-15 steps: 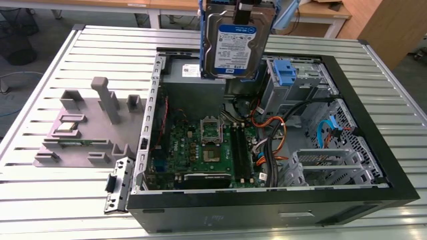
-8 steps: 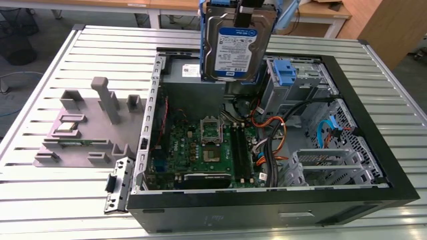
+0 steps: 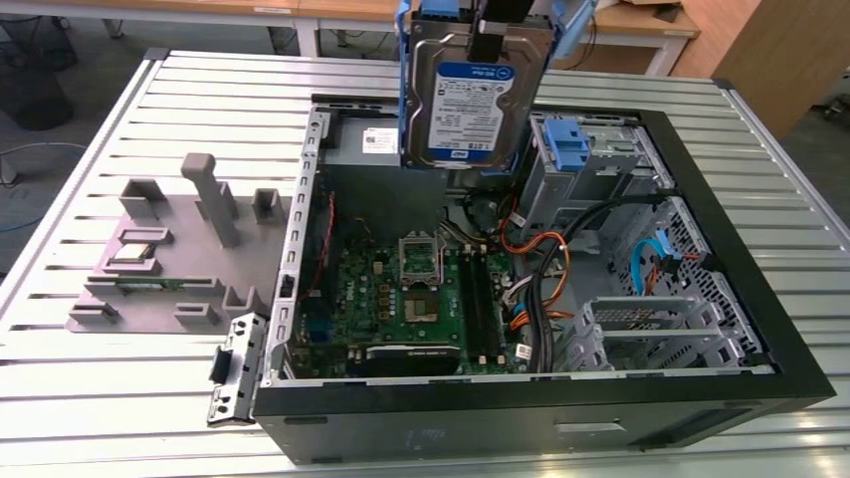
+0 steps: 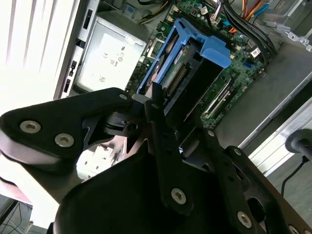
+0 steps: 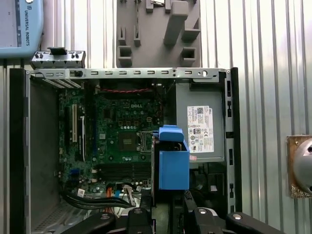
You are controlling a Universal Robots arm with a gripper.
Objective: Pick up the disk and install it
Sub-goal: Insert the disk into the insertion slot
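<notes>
Slatted table carries the open case, and your gripper is clamped on the disk, hanging upright above the case's far side, so a tilted descent could strike the bay edge or snag cables nearby.

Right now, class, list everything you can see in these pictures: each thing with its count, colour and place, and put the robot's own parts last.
disk: one, silver with a blue-and-white label and blue side rails, held upright above the open case
computer case: one, black, lying open on the table
motherboard: one, green, on the case floor
power supply: one, grey with a white sticker, inside the case beside the motherboard
bracket: one, blue, in the drive bay
cables: several, orange and black, beside the motherboard
fixture: one, grey, on the table at the exterior view's left of the case
table: one, silver, slatted
gripper: one, black, shut on the disk
</notes>
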